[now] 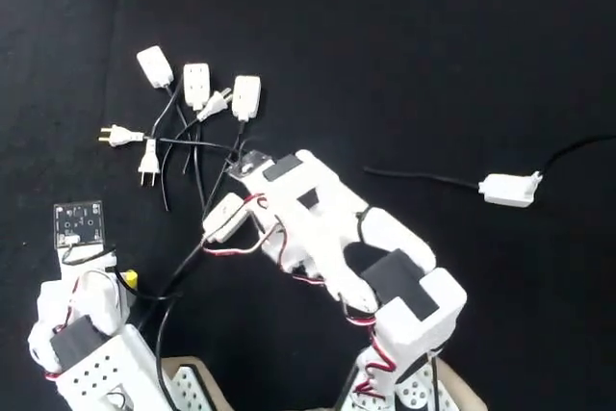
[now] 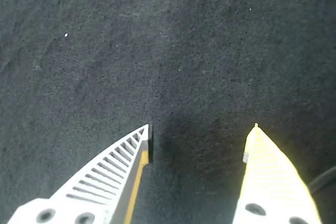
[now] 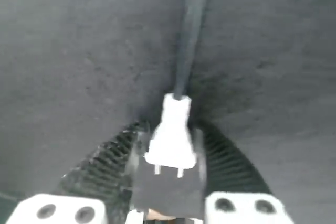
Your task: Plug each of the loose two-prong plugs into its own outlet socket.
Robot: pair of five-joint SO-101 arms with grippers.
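The white arms carry black motors, red-and-white cables and ribbed fingers, one yellow.

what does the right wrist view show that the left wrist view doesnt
Right wrist view: the right hand partly open around a white two-prong plug, prongs toward the camera, its black cord running away over the table. Left wrist view: the left hand open, nothing between its fingers. Both: the black table cover beneath.
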